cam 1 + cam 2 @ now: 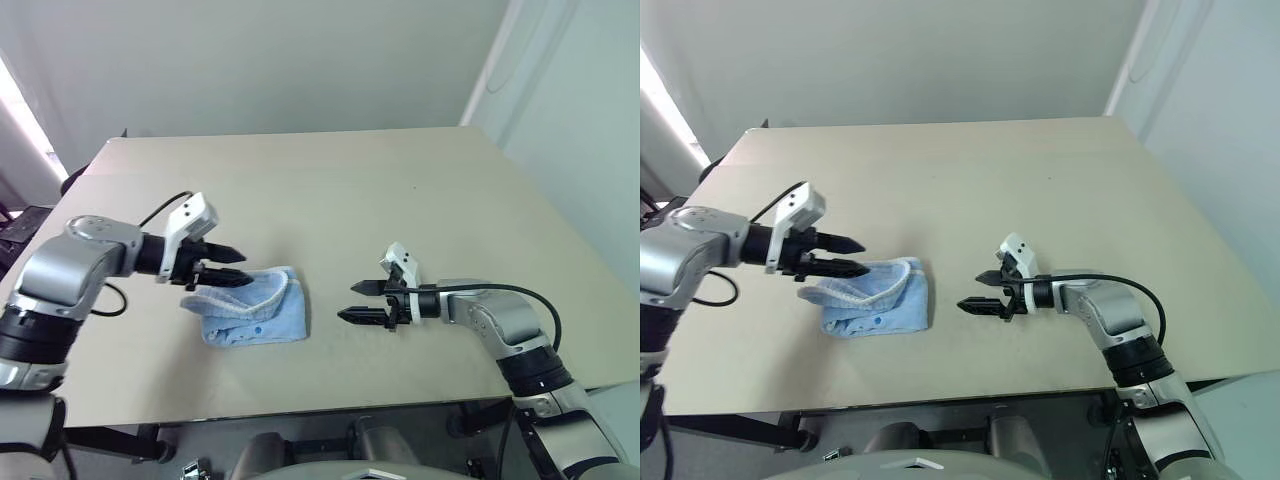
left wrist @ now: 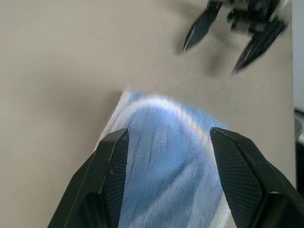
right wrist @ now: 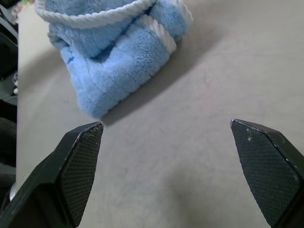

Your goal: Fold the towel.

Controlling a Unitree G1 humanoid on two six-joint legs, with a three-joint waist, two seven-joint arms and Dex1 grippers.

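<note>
Your towel (image 1: 255,306) lies bunched in a loose, rumpled fold on the desk (image 1: 330,190), left of centre and toward the near edge, with a white-edged flap curling up on its left side. Expect it to handle as light, soft terry: it will sag and drape from any pinch, won't slip much, and nothing about it is fragile. Your left hand (image 1: 228,268) hovers just over that raised left flap with its fingers parted and nothing between them. Your right hand (image 1: 362,301) sits apart to the right, low over the desk, fingers spread wide and empty. You'd do best to pinch the stitched white edging at a corner, since the hem likely gives the firmest bite.
</note>
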